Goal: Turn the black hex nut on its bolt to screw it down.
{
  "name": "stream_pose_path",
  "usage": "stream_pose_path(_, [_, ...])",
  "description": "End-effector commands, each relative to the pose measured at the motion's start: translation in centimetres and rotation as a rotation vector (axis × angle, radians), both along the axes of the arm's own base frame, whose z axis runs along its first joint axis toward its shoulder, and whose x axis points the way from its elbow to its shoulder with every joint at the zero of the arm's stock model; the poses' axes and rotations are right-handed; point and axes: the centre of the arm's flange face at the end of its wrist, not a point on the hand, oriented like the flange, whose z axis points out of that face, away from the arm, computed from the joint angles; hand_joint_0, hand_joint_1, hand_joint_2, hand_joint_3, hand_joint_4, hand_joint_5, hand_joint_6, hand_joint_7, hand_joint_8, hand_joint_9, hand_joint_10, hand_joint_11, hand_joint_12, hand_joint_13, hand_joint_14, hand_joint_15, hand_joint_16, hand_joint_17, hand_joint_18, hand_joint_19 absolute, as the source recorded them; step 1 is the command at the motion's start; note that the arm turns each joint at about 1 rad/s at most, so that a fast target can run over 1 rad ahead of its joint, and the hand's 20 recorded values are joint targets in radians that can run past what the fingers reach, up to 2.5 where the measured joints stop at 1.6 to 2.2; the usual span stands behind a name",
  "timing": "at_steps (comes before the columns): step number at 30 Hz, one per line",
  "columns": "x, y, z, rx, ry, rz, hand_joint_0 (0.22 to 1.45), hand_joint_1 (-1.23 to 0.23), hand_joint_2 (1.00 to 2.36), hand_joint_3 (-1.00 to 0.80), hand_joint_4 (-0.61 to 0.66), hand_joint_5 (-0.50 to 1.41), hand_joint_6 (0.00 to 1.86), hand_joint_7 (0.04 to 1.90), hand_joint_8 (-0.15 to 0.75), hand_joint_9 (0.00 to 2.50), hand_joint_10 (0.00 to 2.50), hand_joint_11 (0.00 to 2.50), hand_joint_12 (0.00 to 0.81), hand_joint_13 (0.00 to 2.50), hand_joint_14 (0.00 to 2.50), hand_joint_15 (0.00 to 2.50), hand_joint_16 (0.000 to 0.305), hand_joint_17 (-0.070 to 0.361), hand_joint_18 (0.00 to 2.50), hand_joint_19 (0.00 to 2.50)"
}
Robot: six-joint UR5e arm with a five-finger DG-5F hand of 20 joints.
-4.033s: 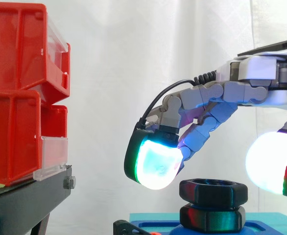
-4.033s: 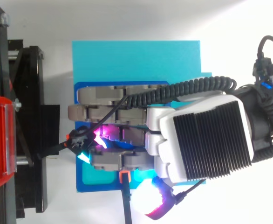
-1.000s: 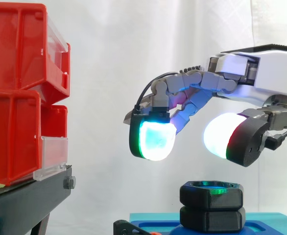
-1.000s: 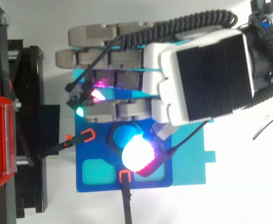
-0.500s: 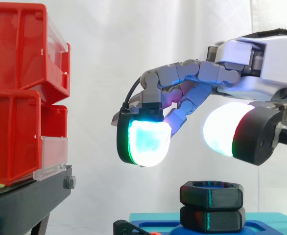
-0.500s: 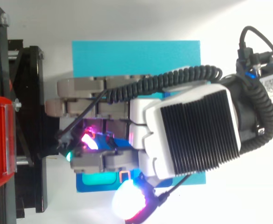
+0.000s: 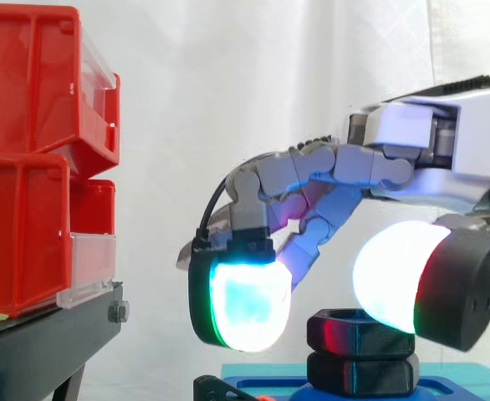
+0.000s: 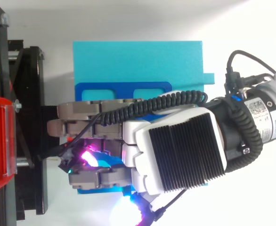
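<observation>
The black hex nut [image 7: 345,327] sits on top of a second black hex piece [image 7: 362,373] on the blue fixture [image 7: 446,380]. My hand [image 7: 429,159] reaches in from the right and hangs low over it. Its fingers bend downward, and one glowing pad [image 7: 241,305] hangs just left of the nut at the nut's height. The thumb's white pad [image 7: 391,284] overlaps the nut's upper right corner in the side view. From above, my hand [image 8: 175,150] covers the nut, with the thumb's glow well off toward the near edge. Nothing is gripped; the hand is open.
Red bins [image 7: 28,159] stand stacked on a black stand [image 7: 44,347] at the left, close to my fingertips. A cyan plate [image 8: 138,61] lies under the blue fixture's frame [image 8: 124,88]. A small black clip with orange [image 7: 220,388] sits at the fixture's left edge.
Over the last second my hand swung back across the fixture toward the near side and dropped, bringing the pads from above the nut down to its height. The nut has not visibly turned.
</observation>
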Motion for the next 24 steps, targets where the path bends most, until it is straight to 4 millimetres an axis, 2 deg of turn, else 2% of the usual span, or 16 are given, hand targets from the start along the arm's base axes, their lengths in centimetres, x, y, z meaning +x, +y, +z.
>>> stream_pose_path(1, [-0.1,0.0,-0.4,0.002,0.016,0.003,0.49,-0.18,1.0,-0.5,0.21,-0.02,0.54,1.43,0.272,0.96,0.01,0.18,0.324,0.56,0.0,0.03,0.043,0.097,0.39,0.22])
stream_pose_path(24, [-0.6,-2.0,-0.7,-0.023,0.039,0.008,0.49,-0.17,1.0,-0.5,0.19,-0.03,0.61,1.36,0.266,0.98,0.01,0.19,0.319,0.57,0.0,0.05,0.043,0.097,0.41,0.23])
